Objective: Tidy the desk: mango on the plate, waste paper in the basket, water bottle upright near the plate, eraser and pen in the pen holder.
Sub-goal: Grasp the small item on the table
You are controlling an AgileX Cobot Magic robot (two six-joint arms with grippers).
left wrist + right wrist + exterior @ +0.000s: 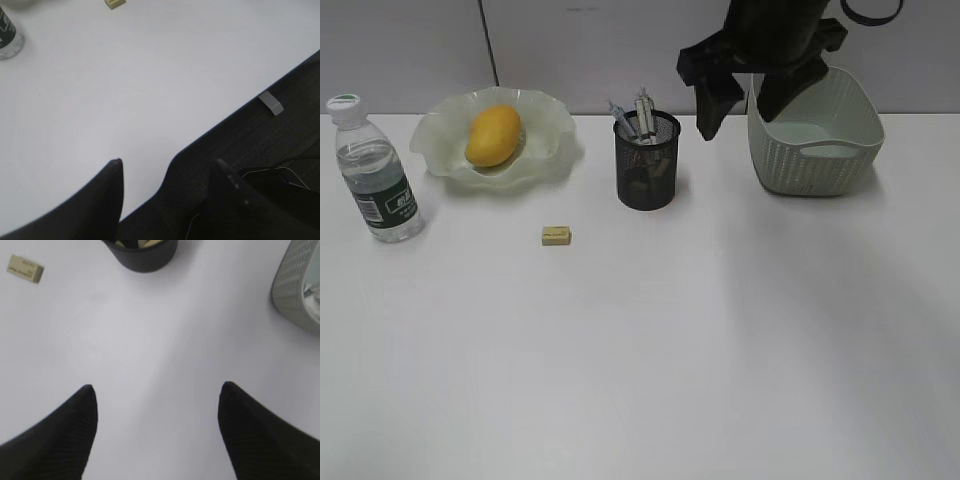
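The mango (494, 135) lies on the ruffled green plate (435, 135) at the back left. To the left of the plate, the water bottle (375, 170) stands upright. A pen (642, 115) sticks out of the black mesh pen holder (647, 185). The small tan eraser (556, 235) lies on the desk (720, 330) in front of it. My right gripper (750, 100) hangs open and empty above the desk, between pen holder and basket (810, 165). I cannot make out the waste paper. My left gripper (167, 167) is open and empty over the desk's front edge.
The right wrist view looks down on bare desk, with the eraser (26, 268) at top left, the pen holder (145, 255) at top and the basket (295, 285) at right. In the left wrist view, dark floor and cables lie beyond the desk edge.
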